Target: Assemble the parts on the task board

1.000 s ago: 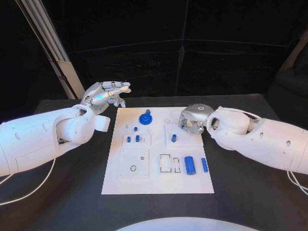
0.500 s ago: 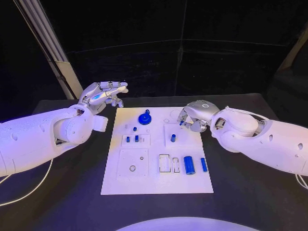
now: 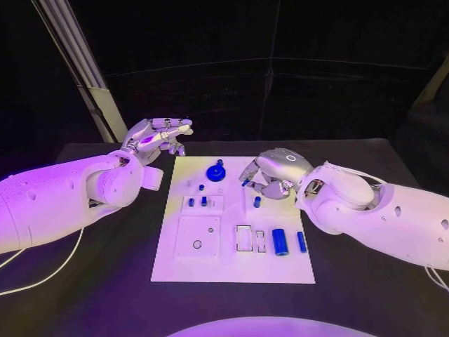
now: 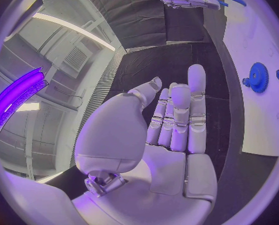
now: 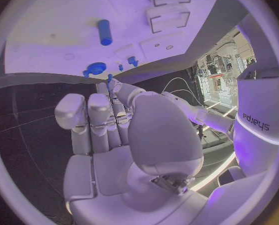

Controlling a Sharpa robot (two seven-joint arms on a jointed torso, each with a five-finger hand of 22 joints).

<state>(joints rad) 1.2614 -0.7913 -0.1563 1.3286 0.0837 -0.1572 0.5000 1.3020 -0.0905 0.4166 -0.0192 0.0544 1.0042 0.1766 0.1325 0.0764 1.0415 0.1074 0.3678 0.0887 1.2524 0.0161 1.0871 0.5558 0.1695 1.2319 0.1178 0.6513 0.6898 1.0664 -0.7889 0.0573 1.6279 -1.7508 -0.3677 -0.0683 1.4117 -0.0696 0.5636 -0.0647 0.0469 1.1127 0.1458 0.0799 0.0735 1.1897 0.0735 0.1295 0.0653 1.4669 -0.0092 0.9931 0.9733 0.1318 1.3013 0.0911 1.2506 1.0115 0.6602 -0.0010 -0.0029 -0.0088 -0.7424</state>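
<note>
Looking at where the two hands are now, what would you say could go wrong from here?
1. The right hand holds a small blue peg over the white task board; coming down, its fingers might knock another peg over.
2. The round blue gear with a knob sits just beside that hand, so a sideways sweep could displace it.
3. The left hand is raised off the board's far corner, too far to steady anything.

The white task board (image 3: 235, 270) lies flat, with a blue gear (image 3: 217, 173), cylinder (image 3: 280, 241) and small pegs (image 3: 256, 201) on it.
</note>
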